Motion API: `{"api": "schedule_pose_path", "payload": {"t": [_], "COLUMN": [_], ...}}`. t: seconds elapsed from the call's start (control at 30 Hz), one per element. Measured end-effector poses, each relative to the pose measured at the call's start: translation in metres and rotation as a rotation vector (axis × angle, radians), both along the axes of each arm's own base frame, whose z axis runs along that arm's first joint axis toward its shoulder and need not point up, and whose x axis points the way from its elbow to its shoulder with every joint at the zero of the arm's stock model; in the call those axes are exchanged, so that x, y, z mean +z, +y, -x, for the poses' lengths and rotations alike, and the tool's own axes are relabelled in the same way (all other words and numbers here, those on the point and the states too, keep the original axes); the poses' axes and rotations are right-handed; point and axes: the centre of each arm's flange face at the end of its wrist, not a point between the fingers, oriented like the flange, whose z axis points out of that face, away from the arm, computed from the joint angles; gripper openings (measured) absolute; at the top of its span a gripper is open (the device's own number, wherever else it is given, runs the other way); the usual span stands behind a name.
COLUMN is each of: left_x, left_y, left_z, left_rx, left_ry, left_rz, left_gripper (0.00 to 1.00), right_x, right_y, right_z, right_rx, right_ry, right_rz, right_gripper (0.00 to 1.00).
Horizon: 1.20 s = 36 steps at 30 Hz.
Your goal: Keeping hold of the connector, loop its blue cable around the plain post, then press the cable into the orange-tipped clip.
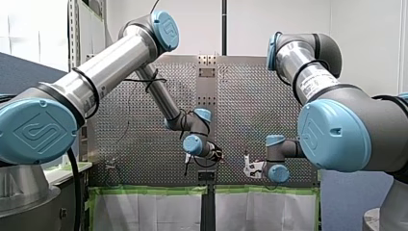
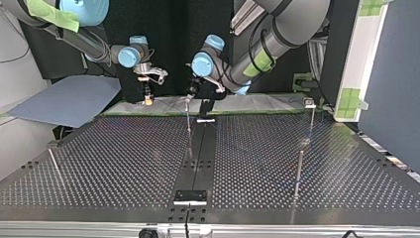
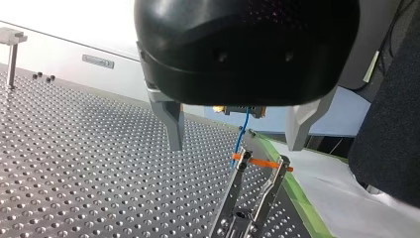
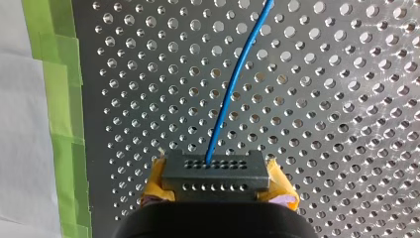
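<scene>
In the right wrist view my right gripper (image 4: 216, 191) is shut on a dark grey connector (image 4: 215, 171), held between its yellow pads. A blue cable (image 4: 233, 84) leaves the connector and runs ahead over the perforated plate. In the left wrist view the same blue cable (image 3: 241, 131) drops from the connector (image 3: 242, 110) to the orange-tipped clip (image 3: 260, 162), meeting one orange tip. My left gripper (image 3: 235, 146) hangs open just above that clip, a grey finger on each side. At the top view's far edge, my right gripper (image 2: 147, 94) and my left gripper (image 2: 190, 93) stand close together.
Thin metal posts rise from the perforated table (image 2: 124, 158): one (image 2: 299, 168) at the top view's right, one with a flat cap (image 2: 310, 106) behind it, one (image 2: 54, 166) at the left. Green tape (image 4: 62, 99) edges the plate. A blue sheet (image 2: 69, 101) lies beyond.
</scene>
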Motion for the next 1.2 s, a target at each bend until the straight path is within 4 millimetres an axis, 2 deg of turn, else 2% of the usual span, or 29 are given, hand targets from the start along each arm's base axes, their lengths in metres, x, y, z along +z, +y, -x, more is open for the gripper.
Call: {"api": "schedule_pose_path", "payload": {"t": [0.73,1.2], "left_x": [-0.0008,-0.0014], "left_y": [0.0010,0.0019], "left_z": [0.0020,0.0041], "left_rx": [0.065,0.091], "left_ry": [0.067,0.077], "left_rz": [0.105,0.108], "left_gripper": [1.00,1.00], "right_x": [-0.0001,-0.0001], "right_y": [0.0001,0.0001], "right_z": [0.0000,0.0000], "right_rx": [0.001,0.001], "right_ry": [0.002,0.003], "right_rz": [0.000,0.000], "right_gripper": [0.00,0.00]}}
